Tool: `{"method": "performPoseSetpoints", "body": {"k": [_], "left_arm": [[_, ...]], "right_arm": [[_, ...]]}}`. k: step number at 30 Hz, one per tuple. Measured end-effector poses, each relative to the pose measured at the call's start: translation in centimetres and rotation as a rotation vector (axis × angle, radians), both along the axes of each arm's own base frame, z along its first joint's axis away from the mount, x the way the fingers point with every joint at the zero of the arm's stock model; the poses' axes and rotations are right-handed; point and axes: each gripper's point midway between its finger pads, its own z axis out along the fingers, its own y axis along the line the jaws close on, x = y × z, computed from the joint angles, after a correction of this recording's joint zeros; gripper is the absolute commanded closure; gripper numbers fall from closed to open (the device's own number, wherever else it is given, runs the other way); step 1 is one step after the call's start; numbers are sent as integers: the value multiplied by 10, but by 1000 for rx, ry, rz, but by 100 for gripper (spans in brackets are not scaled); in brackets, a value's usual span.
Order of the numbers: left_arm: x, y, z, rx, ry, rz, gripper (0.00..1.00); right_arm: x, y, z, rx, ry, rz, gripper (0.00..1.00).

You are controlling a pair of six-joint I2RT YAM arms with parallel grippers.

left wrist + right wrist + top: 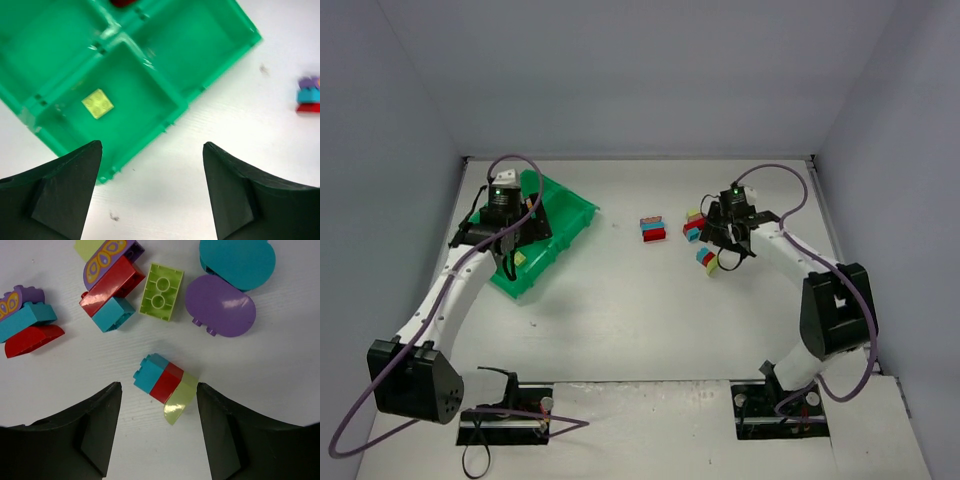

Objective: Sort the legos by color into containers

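Tray (150, 65): yellow-green brick (97, 103) in one compartment (137, 97), red brick (122, 2) in another.

The tray (200, 45) is green; one purple brick (111, 254) bears a yellow butterfly.

walls (620, 70): pale grey-blue (three sides) | table (640, 320): white | light: even

One yellow-green lego (97, 103) lies flat in a green tray (150, 65) compartment; other legos (159, 378) cluster well apart.
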Motion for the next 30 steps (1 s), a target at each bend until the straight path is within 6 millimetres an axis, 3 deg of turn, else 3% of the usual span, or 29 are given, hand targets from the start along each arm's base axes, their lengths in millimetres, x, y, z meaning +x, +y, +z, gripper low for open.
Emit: {"method": "performPoseSetpoints", "body": {"k": [4,8,22,30], "left_arm": [[-11,-30,3,1,16,-91,24],[-21,-45,-2,-3,47,-143,24],[-41,-44,-4,-14,55,-153,24],[-44,-44,-8,-17,68,-157,24]], "right_arm": [[15,1,-11,-25,17,-12,45],[27,0,-27,-52,45,-22,47],[55,2,-65,-95,93,-53,43],[73,-1,-70,-118,61,-99,49]]}}
